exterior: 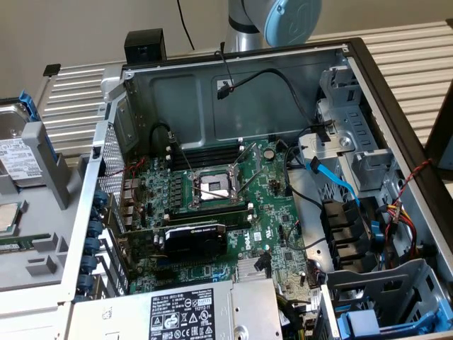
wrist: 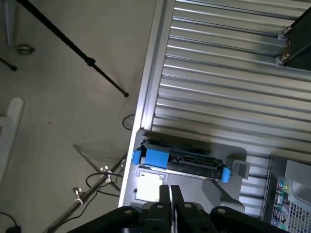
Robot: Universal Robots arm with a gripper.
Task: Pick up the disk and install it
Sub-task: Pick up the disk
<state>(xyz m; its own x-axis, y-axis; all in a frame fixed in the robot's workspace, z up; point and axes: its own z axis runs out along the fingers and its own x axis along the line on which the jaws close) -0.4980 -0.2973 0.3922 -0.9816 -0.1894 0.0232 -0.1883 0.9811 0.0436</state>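
The disk (exterior: pixel 15 152) stands in a grey holder (exterior: pixel 44 177) at the exterior view's left, outside the computer case; its white label and a blue tab show. In the wrist view the disk (wrist: pixel 182 160) appears edge-on, a dark body between blue carrier ends, resting on the grey holder (wrist: pixel 238 167). My gripper (wrist: pixel 170 190) hangs well above it, shut with the two fingers pressed together and nothing between them. The arm's blue joint (exterior: pixel 290 18) shows above the case's far wall.
The open computer case (exterior: pixel 241 92) holds a motherboard (exterior: pixel 212 191), a black graphics card (exterior: pixel 195 237), loose cables and a drive cage with blue parts (exterior: pixel 364 322) at the near right. A small silver chip (exterior: pixel 7 216) lies beside the disk. Ribbed metal tabletop (wrist: pixel 228 73) surrounds everything.
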